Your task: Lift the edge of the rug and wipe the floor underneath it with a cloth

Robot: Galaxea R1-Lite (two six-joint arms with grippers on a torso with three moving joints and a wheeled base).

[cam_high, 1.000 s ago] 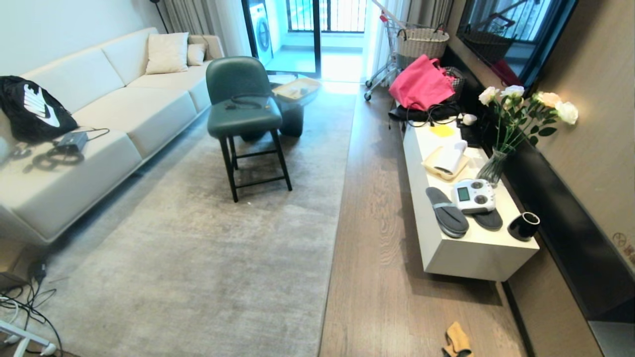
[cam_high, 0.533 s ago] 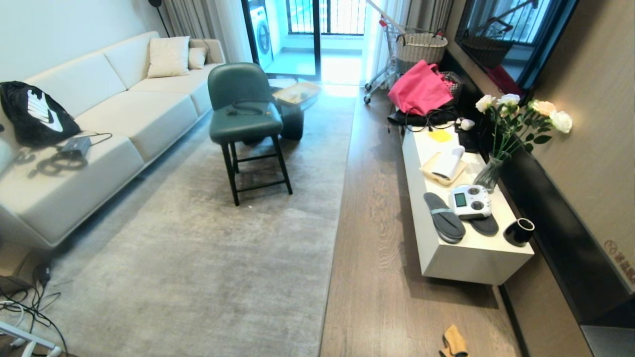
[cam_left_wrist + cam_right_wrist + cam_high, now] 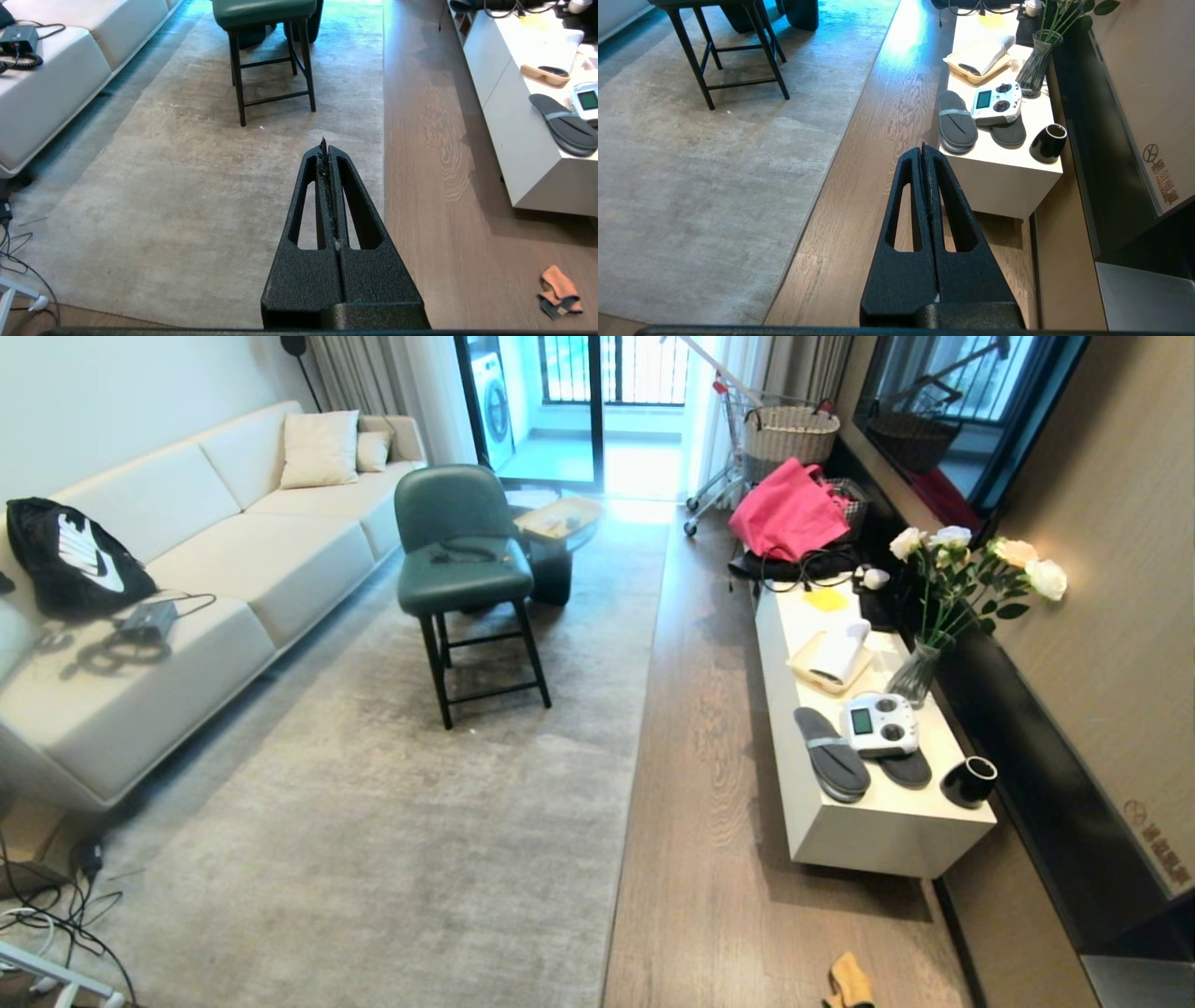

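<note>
One rug edge (image 3: 635, 747) flat beside floor (image 3: 709, 821)

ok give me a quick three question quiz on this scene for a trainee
1. True or false: the cloth lies on the rug.
2. Which best describes both grippers? A open, B shut and empty, C shut on the cloth.
3. What stands on the rug near the sofa?

Key:
1. False: it lies on the floor.
2. B: the left gripper and right gripper have their fingers pressed together, with nothing held.
3. A green chair.
</note>
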